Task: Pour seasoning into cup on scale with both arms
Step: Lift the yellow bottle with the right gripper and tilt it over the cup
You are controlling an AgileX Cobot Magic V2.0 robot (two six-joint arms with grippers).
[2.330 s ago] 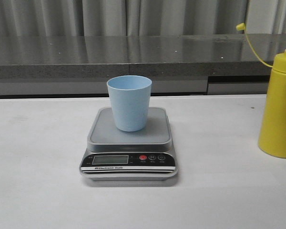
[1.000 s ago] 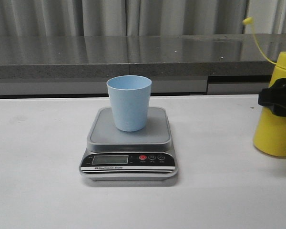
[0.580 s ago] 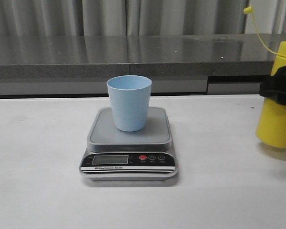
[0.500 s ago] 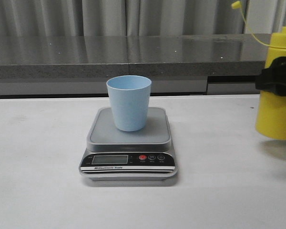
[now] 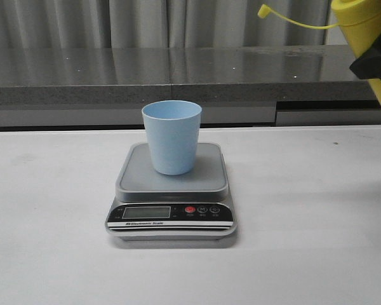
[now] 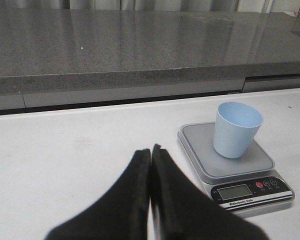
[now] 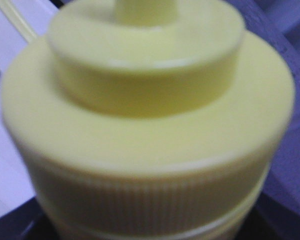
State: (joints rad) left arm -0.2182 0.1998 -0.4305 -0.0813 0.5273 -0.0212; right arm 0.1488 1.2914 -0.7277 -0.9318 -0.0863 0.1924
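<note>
The right tool [image 5: 376, 66] was clamped on the yellow seasoning bottle [image 5: 368, 28], holding it tilted in the air at about two o'clock in the front view, well clear of the table [image 5: 292, 254]. Its tethered cap [image 5: 264, 11] trailed out toward ten o'clock from the bottle top. In the right wrist view the bottle's ribbed yellow top [image 7: 145, 125] filled nearly everything, blurred. The left tool [image 6: 150, 190] had its jaws pressed together on nothing, high over the table. From it, the pale blue cup [image 6: 236, 129] stood upright at about two o'clock, resting on the scale [image 6: 250, 175], well apart from the bottle.
</note>
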